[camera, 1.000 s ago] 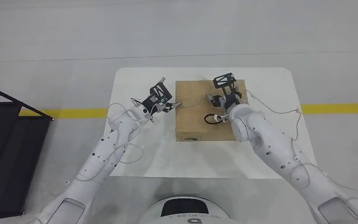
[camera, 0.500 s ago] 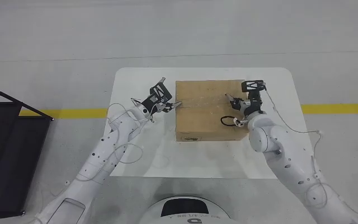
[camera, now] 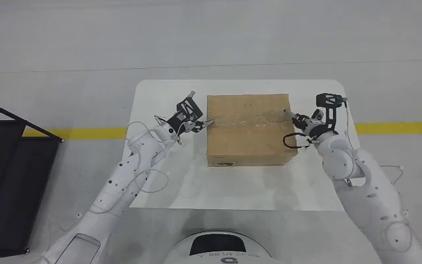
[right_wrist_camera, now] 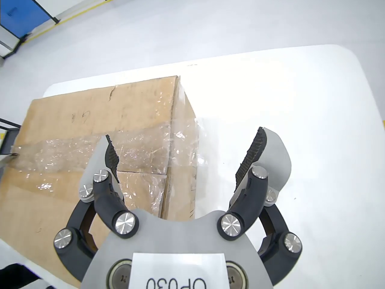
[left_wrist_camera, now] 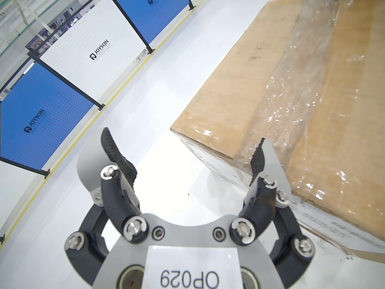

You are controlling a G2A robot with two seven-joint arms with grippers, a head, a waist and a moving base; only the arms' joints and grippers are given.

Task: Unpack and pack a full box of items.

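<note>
A closed cardboard box [camera: 249, 129], its seam sealed with clear tape, sits in the middle of the white table [camera: 165, 178]. My left gripper [camera: 201, 109] is open at the box's left end, level with the taped seam. In the left wrist view the box [left_wrist_camera: 315, 91] has one finger of that gripper [left_wrist_camera: 183, 139] against its taped corner edge. My right gripper [camera: 315, 107] is open at the box's right end. In the right wrist view this gripper [right_wrist_camera: 184, 135] has one finger over the box [right_wrist_camera: 90, 139] top and the other over bare table.
A black rack [camera: 20, 171] stands on the floor left of the table. Blue and white barrier panels [left_wrist_camera: 99, 46] line the room behind. Bare table [right_wrist_camera: 285, 97] lies right of and in front of the box.
My right arm has swung to the right, from above the box's top to its right end. The left arm and the box have not moved.
</note>
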